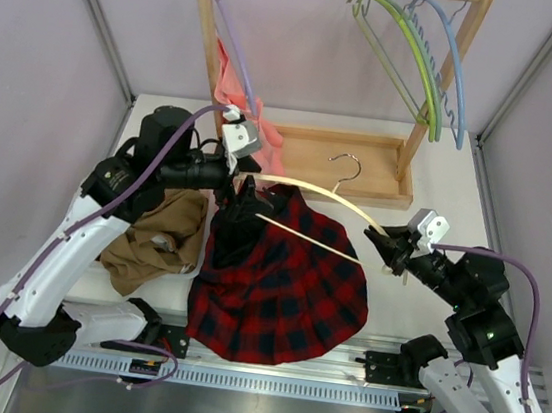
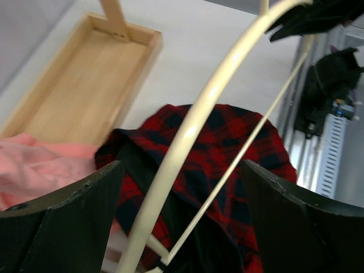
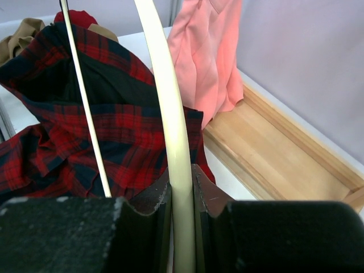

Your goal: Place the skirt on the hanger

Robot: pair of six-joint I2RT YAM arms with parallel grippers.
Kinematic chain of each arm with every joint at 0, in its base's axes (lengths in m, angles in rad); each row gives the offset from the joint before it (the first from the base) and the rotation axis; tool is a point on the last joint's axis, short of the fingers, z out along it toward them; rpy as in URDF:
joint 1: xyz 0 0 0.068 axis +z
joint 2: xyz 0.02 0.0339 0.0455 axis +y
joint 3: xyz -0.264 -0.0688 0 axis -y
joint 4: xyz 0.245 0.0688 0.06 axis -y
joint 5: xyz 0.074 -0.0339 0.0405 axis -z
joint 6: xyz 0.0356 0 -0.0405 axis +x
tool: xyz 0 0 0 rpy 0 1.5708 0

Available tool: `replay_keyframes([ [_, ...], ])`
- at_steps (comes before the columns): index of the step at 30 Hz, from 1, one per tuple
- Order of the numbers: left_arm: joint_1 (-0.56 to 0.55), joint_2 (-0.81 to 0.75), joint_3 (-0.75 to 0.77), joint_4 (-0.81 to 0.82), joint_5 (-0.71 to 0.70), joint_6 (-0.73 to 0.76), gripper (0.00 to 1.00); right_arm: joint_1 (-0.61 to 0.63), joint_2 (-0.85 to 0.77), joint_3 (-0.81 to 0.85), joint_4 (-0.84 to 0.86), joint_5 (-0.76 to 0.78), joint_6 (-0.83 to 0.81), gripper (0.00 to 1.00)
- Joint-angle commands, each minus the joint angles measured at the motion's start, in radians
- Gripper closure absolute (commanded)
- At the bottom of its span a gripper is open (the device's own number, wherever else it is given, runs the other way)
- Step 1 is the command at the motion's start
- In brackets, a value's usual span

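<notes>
Top external: skirt [image 1: 286,288] on white table [image 1: 446,212], lilac walls [image 1: 31,66] around.

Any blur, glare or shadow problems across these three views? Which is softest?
Top view: sharp, evenly lit, only soft shadows around the skirt. Left wrist view: softest; the hanger and left pincer blur up close. Right wrist view: plaid crisp, right pincer dark and defocused at the frame bottom. No blown-out glare.
</notes>
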Motion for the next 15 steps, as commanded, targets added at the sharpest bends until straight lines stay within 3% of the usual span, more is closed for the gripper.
replay_keyframes([
  [1,0.009,-0.054,0.1,0.047,-0.135,-0.02,0.1,0.006,0.014,0.011,0.154,0.033,0.044,1.0],
  [6,0.009,-0.143,0.129,0.148,-0.357,-0.148,0.1,0.019,0.064,0.017,0.137,0.047,0.051,1.0],
  [9,0.009,-0.143,0.171,0.145,-0.334,-0.278,0.11,0.042,0.078,0.017,0.16,0.099,0.058,1.0],
  [10,0.004,-0.138,0.174,0.159,-0.264,-0.316,0.11,0.048,0.087,0.019,0.165,0.113,0.058,1.0],
  [13,-0.084,-0.114,0.111,0.2,-0.264,-0.471,0.14,0.071,0.107,0.024,0.186,0.157,0.062,1.0],
  [15,-0.215,-0.079,0.085,0.215,-0.423,-0.54,0.16,0.092,0.114,0.019,0.215,0.198,0.071,1.0],
])
